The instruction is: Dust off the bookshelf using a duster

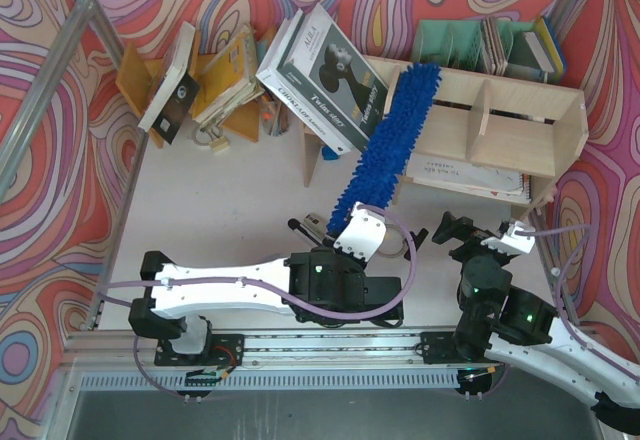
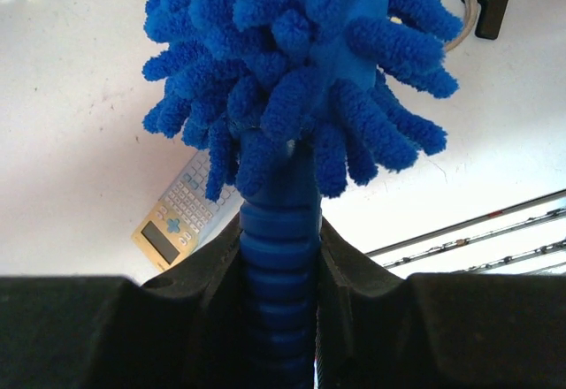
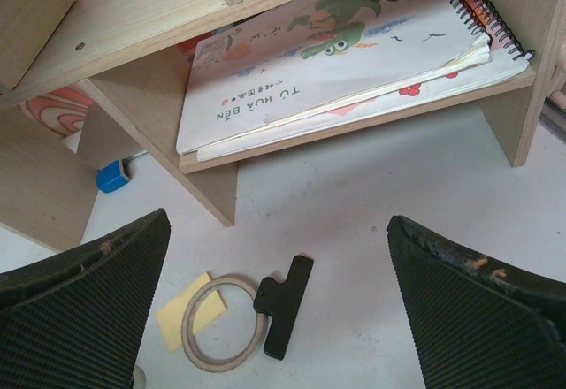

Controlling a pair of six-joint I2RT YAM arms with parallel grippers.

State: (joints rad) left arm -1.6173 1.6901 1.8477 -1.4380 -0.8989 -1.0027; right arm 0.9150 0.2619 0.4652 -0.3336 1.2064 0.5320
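Standing by the rig, I see a white bench boxed in by walls of swirling red, purple and yellow. The bookshelf, pale plywood, sits just ahead of the right fingers, with floppy spiral-bound books lying flat on its lower board. Under those fingers lie a ring with a black clip and a yellow note. Well beyond the left fingers, an orange-brown rack holds tumbled books. A calculator lies on the bench below them. The left arm stretches high above the bench, its fingers clamped on the ribbed handle of the duster. The blue fluff slants away from them, its tip over the bookshelf's top left; whether it touches, I cannot tell. The right fingers are spread wide, holding nothing.
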